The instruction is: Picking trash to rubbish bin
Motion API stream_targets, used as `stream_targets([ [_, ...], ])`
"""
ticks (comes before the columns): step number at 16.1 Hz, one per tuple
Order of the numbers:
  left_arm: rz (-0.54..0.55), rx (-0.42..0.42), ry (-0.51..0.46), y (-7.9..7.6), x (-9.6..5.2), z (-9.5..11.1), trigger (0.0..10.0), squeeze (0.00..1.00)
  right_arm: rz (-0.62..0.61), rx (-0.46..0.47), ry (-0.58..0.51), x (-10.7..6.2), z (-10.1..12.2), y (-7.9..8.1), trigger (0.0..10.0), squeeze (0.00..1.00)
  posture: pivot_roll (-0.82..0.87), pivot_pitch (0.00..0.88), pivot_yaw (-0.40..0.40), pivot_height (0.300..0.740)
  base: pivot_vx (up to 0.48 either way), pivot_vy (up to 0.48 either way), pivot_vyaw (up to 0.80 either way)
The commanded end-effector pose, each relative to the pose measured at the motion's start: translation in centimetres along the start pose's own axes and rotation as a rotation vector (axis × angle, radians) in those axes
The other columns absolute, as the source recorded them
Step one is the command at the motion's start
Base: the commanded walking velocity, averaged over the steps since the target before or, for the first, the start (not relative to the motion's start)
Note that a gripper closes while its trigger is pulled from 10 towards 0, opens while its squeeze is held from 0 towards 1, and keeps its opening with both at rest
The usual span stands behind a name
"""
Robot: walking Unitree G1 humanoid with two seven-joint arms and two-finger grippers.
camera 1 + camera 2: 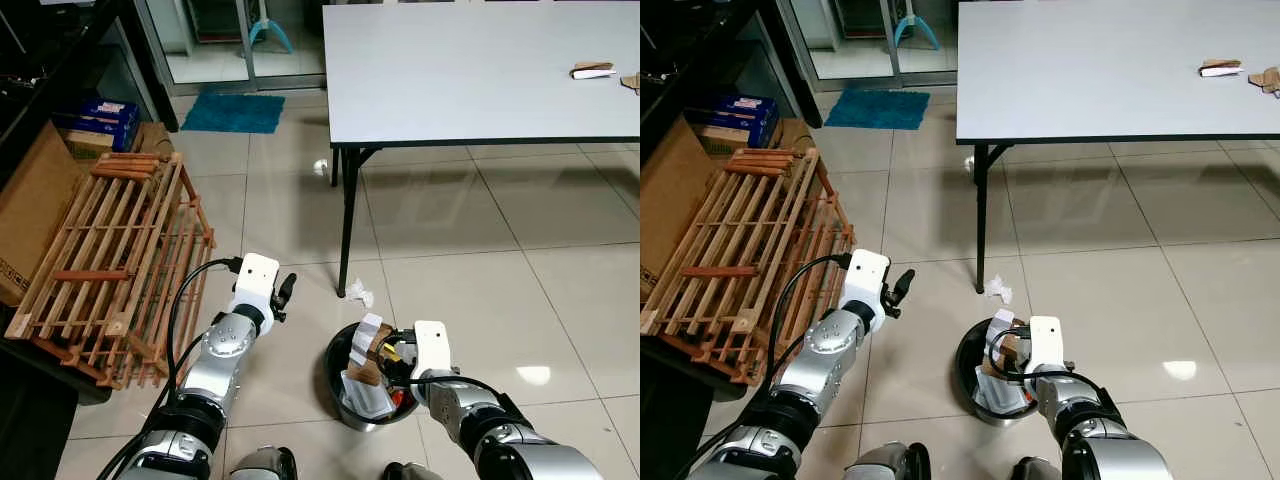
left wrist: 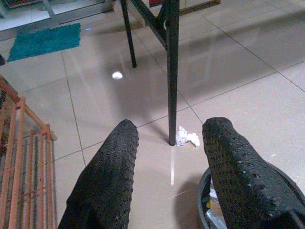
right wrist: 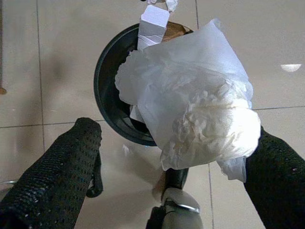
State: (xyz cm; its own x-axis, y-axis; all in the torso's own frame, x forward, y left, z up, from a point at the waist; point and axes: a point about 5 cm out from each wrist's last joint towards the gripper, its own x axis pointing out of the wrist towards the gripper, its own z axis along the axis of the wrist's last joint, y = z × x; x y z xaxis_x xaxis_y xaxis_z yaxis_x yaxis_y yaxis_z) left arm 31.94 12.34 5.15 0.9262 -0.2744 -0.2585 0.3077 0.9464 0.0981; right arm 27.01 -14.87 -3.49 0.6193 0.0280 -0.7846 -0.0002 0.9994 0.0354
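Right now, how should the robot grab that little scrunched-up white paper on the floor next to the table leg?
Probably from straight above, pinching the crumpled paper across its narrow middle. It lies low on the tiles, touching the foot of the table leg, so a sideways reach could hit the leg. The open left gripper already points toward it, and the bin is close by for dropping it in.

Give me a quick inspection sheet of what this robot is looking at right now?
Surface: glossy beige tiled floor.
Job's things: black rubbish bin holding paper and card; crumpled white tissue at the right end effector, above the bin; a small white wad by the table leg.
Clutter: brown scraps on the grey table.
End effectors: left end effector open, holding nothing.
Cables: black cable looping along the left arm.
Surroundings: wooden rack, cardboard box, teal mat.
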Motion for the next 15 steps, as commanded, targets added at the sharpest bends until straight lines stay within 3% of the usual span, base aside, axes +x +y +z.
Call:
stream_targets([
  [1,-0.014,0.008,0.004,0.0,0.0,0.1,10.0,0.00,-0.006,-0.001,0.018,0.0,-0.5,-0.1,10.0,1.00,0.03,0.088,0.070,0.720,0.000,0.000,0.00],
  [5,-0.040,0.014,-0.001,-0.2,0.0,0.3,10.0,0.00,-0.063,-0.045,0.015,0.0,-0.4,-0.6,10.0,1.00,0.03,0.088,0.074,0.720,0.000,0.000,0.00],
  [6,-0.041,0.015,-0.001,-0.2,0.0,0.3,10.0,0.00,-0.090,-0.105,0.006,-0.1,-0.2,-0.9,10.0,0.82,0.03,0.087,0.075,0.720,0.000,0.000,0.00],
  [7,-0.045,0.018,-0.001,-0.3,0.0,0.3,10.0,0.00,-0.145,-0.240,-0.019,-0.1,0.3,-1.3,10.0,0.00,0.03,0.089,0.075,0.720,0.000,0.000,0.00],
  [8,-0.046,0.019,-0.001,-0.3,0.0,0.3,10.0,0.00,-0.168,-0.276,-0.045,-0.1,0.7,-1.5,10.0,0.00,0.03,0.089,0.074,0.720,0.000,0.000,0.00],
  [10,-0.051,0.020,-0.005,-0.4,0.0,0.4,10.0,0.00,-0.056,-0.020,-0.205,-0.3,3.1,-0.3,10.0,0.00,0.03,0.090,0.074,0.720,0.000,0.000,0.00],
  [11,-0.052,0.019,-0.005,-0.4,0.0,0.4,10.0,0.00,-0.073,-0.053,-0.198,-0.3,3.1,-0.4,10.0,0.00,0.03,0.090,0.075,0.720,0.000,0.000,0.00],
  [13,-0.056,0.019,-0.003,-0.5,0.0,0.3,10.0,0.00,-0.122,-0.133,0.004,-0.1,0.2,-0.9,10.0,0.00,0.03,0.090,0.074,0.720,0.000,0.000,0.00],
  [15,-0.060,0.020,-0.002,-0.6,0.0,0.3,10.0,0.00,-0.096,-0.051,-0.062,-0.1,0.9,-0.4,10.0,0.00,0.03,0.090,0.072,0.720,0.000,0.000,0.00],
])
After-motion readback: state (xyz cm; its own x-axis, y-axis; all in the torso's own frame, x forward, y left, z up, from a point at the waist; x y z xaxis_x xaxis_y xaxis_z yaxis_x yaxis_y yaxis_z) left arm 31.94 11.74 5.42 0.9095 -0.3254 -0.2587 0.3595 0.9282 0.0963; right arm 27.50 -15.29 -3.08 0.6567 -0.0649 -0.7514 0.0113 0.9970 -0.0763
